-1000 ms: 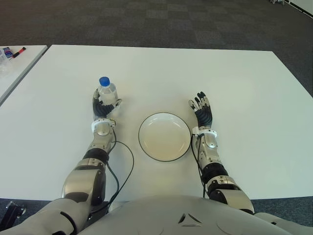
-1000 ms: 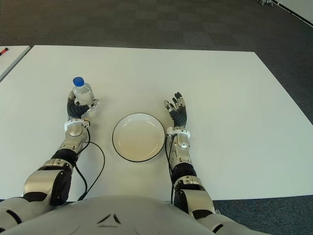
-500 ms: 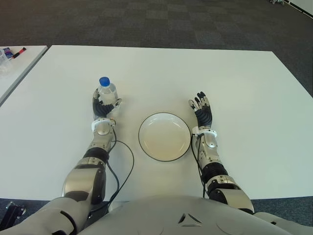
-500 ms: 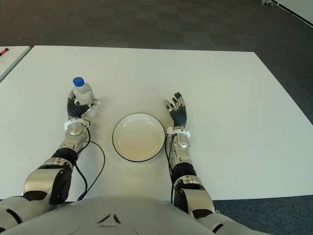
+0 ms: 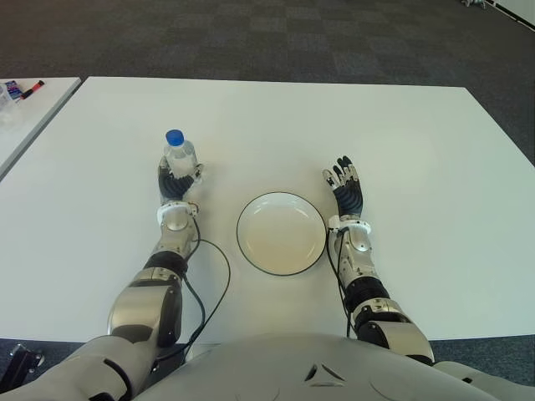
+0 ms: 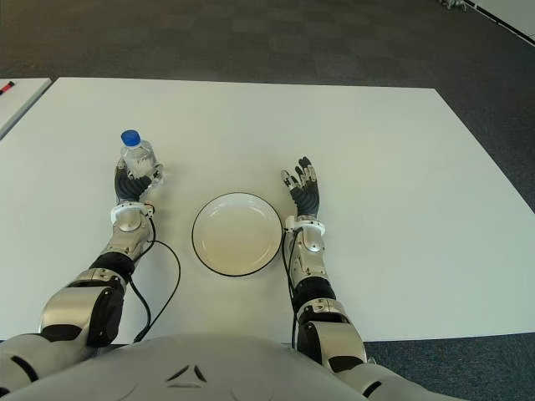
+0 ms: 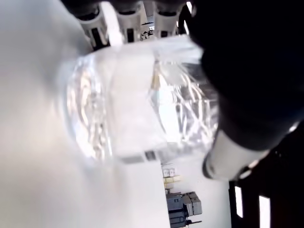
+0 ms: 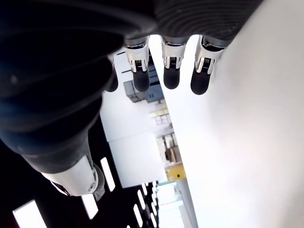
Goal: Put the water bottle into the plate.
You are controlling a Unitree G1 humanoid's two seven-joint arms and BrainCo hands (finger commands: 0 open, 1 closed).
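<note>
Clear plastic, capped in blue: the water bottle [image 5: 180, 156] stands upright on the white table [image 5: 401, 134], its long axis vertical, with the robot's left hand [image 5: 174, 182] wrapped around its lower body. The left wrist view shows fingers [image 7: 124, 21] curled along one side of the crinkled bottle and the thumb pressing the other, so the hand is gripping it; whether the base sits on the table or has just cleared it cannot be told.

Just to the bottle's right, toward the middle of the table and slightly nearer the robot, lies the round white plate [image 5: 311, 213] with a dark rim, bare inside. Bottle and plate are near each other but not touching. The coming move looks like a short sideways carry to the right and back toward the robot's body, with the bottle kept upright and lifted enough to clear the low rim.

On the far side of the plate, the right hand [image 5: 346, 192] has its palm facing sideways, toward the plate, fingers [image 8: 171, 73] extended and holding nothing; it sits beside the plate's right edge and is idle. The left hand is plainly the one at work.

Nothing stands between bottle and plate. A black cable [image 5: 216, 288] loops on the table beside the left forearm, close to the plate's left rim, but below the likely path. Markers [image 5: 25, 88] lie on a neighbouring table [image 5: 29, 113], well apart.
</note>
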